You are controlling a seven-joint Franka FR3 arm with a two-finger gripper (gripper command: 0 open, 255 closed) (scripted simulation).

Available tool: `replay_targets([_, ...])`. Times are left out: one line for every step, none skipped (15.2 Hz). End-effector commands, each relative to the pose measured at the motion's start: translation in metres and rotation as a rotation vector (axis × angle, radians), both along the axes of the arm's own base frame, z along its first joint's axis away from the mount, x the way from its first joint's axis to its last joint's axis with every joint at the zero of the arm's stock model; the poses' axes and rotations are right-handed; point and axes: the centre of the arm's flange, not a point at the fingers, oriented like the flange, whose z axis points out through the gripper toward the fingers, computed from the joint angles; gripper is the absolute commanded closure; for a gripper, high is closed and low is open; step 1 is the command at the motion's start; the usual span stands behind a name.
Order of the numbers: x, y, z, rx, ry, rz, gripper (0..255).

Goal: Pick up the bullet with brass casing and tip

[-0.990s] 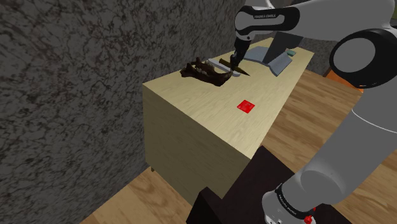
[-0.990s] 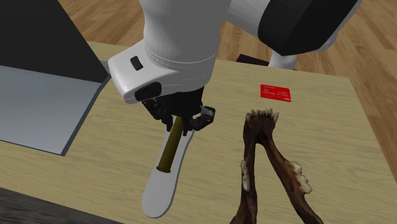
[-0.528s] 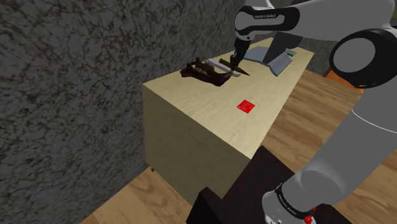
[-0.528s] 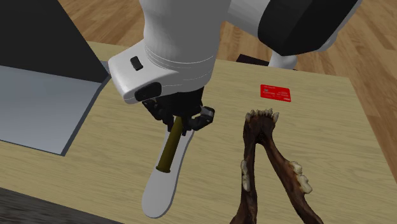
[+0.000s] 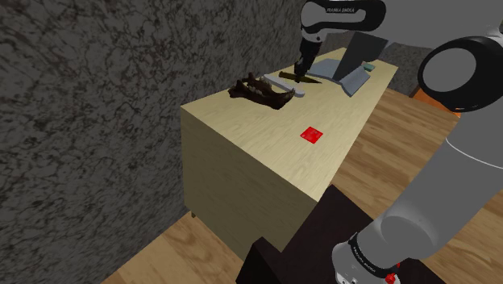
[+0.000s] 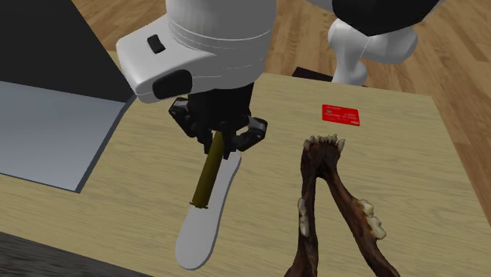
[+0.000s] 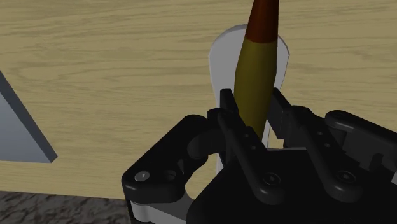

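A: While the shoulder view looks over the worktop (image 5: pixel 242 133), where is the end effector (image 5: pixel 300 73)?
B: At the far end, just beside a dark jawbone (image 5: pixel 258 90) and well apart from a red card (image 5: pixel 311 134).
A: And the second exterior view?
B: Its fingers (image 6: pixel 253 131) clamp the bullet (image 6: pixel 206 177) by its upper end; the bullet slants down over a white oblong piece (image 6: pixel 198 232).
A: The wrist view?
B: Both fingers press the brass-coloured casing, with the reddish tip pointing away.

Bare tabletop (image 6: pixel 134 206) flanks the gripper (image 6: pixel 220 140) and held bullet (image 6: pixel 206 179); a jawbone (image 6: pixel 308 197) lies near one side, a grey slab (image 6: pixel 47 142), perhaps a laptop, opposite.
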Motion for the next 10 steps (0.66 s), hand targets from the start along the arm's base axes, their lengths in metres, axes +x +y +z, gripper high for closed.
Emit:
replay_targets([0.000,0.001,0.010,0.000,0.000,0.000,255])
replay_targets([0.000,0.001,0.015,0.000,0.000,0.000,255])
replay_targets([0.000,0.001,0.020,0.000,0.000,0.000,255])
replay_targets([0.000,0.001,0.025,0.000,0.000,0.000,255])
replay_targets([0.000,0.001,0.031,0.000,0.000,0.000,255])
replay_targets([0.000,0.001,0.036,0.000,0.000,0.000,255])
replay_targets([0.000,0.001,0.041,0.000,0.000,0.000,255])
replay_targets([0.000,0.001,0.047,0.000,0.000,0.000,255])
replay_targets([0.000,0.001,0.047,0.000,0.000,0.000,255])
replay_targets([0.000,0.001,0.047,0.000,0.000,0.000,255])
